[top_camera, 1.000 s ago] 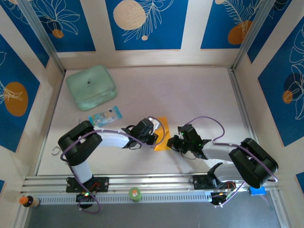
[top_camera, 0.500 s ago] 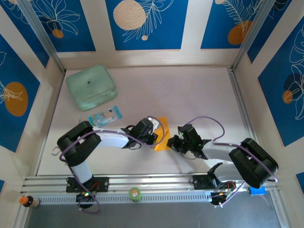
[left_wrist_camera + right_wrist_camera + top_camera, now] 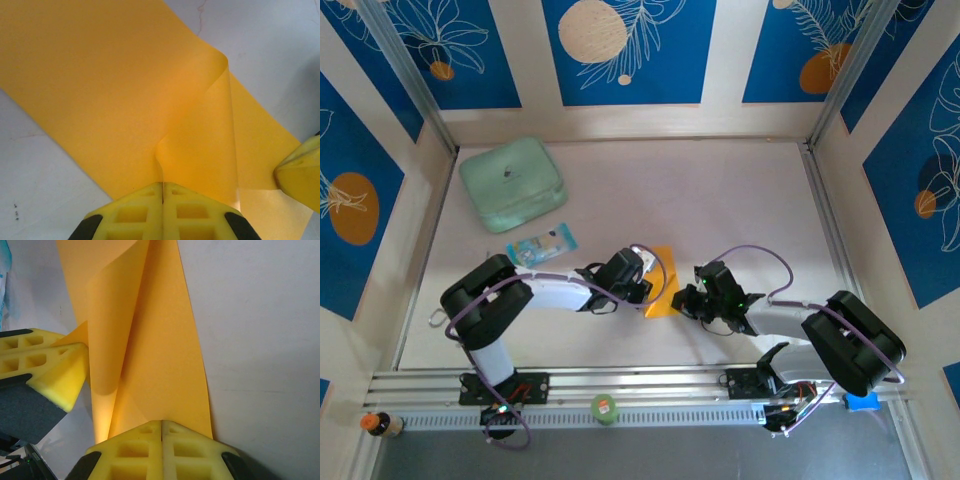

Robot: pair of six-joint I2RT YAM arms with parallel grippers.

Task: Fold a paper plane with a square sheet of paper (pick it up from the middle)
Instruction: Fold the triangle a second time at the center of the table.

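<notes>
1. The left gripper (image 3: 162,187) has its yellow foam pads pressed flat together. A raised pleat of the thin orange-yellow sheet of paper (image 3: 100,90) runs straight into the seam between them, so it is pinching the paper.
2. The right gripper (image 3: 161,425) also has its pads closed with no gap. The near end of the sheet (image 3: 160,355) runs up to and under them. Whether any paper is nipped in the seam cannot be told.
3. From the left pinch the paper rises in a curled flap, while the rest lies flat on the pale table (image 3: 260,45).
4. In the right wrist view the same curl stands along the sheet's left side, just beside the left gripper's pads (image 3: 50,370).
5. From above, the sheet (image 3: 663,285) lies between the left gripper (image 3: 645,280) and the right gripper (image 3: 688,300), near the table's centre and towards its near edge.
6. There it reads as an oblong band. Its long axis runs near to far, with the far end leaning slightly right.
7. A small blue-and-white packet (image 3: 541,243) lies to the left, and a mint-green rounded box (image 3: 510,185) sits far left, well apart from the sheet.
</notes>
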